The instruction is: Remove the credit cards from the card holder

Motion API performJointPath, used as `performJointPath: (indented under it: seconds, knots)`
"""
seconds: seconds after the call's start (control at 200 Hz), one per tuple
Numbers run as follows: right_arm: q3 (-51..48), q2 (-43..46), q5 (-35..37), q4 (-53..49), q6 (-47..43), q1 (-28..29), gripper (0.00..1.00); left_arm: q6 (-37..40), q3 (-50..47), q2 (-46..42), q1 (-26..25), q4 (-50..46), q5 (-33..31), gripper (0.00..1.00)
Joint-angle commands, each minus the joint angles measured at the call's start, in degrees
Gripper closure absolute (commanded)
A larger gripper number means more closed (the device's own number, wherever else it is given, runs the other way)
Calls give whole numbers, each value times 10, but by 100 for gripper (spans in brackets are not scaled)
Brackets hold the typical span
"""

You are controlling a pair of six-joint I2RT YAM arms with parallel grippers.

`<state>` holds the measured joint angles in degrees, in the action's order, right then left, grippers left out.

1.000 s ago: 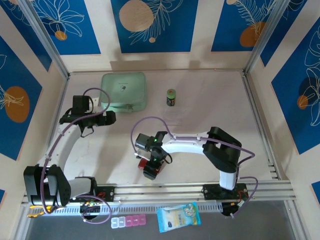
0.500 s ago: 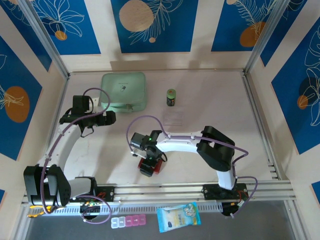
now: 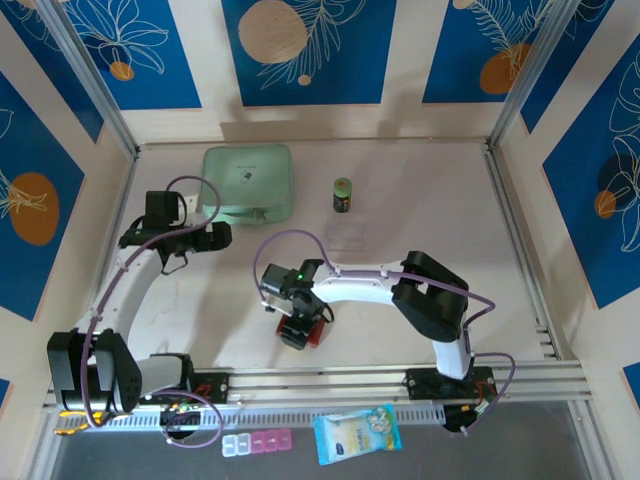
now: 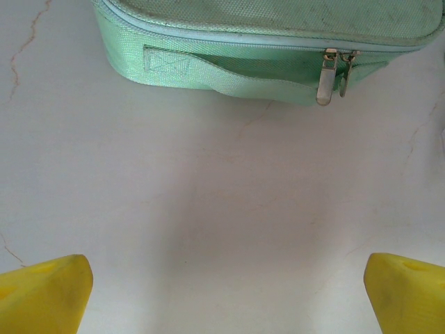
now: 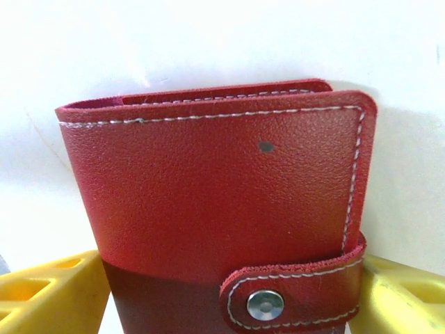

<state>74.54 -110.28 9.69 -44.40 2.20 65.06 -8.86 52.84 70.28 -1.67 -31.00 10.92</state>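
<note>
right end effector [image 5: 229, 292] is down at the table [image 3: 420, 200] over the card holder [image 5: 215, 188]. its yellow fingers [image 5: 49, 292] stand apart, one on each side of the holder's near end and right up against its edges. can't tell if they actually pinch it. the card holder lies directly between and ahead of those fingers, dark red, stitched edge, closed. its tab wraps round toward the right finger with the metal snap [image 5: 265, 305] done up. a small dark dot sits on the cover further out from the fingertips.

in the top view the right end effector [image 3: 298, 332] covers most of the card holder [image 3: 315, 337], with red showing beside it.

left end effector [image 4: 222, 292] is wide open with bare table between the yellow fingertips [image 4: 42, 296], nothing held. the mint-green zip case [image 4: 264, 28] lies just ahead of it, not touching, strap and zip pulls [image 4: 325, 76] facing the fingers. in the top view the left end effector [image 3: 222, 237] is well apart from the card holder, and a small green-capped bottle [image 3: 342, 194] stands beyond the right end effector.
</note>
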Motion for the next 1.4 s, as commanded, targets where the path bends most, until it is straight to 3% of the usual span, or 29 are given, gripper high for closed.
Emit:
performJointPath:
  seconds: [0.0,0.34,0.615,0.795,1.155,1.395]
  knots:
    - [-1,33,-22,-7,27,-19,17,7,6,3,-4,-11,6,0]
    - [-52,90,-46,10,152,-113,24,6,6,9,-4,-10,11,0]
    - [-3,41,9,-19,112,-15,10,6,7,9,-4,-9,12,0]
    - [35,-9,52,-45,79,14,3,6,5,6,-4,-10,11,0]
    - [53,-29,58,-53,52,17,2,6,6,8,-4,-9,11,0]
    - [56,-33,36,-44,31,7,8,6,6,7,-4,-10,9,0]
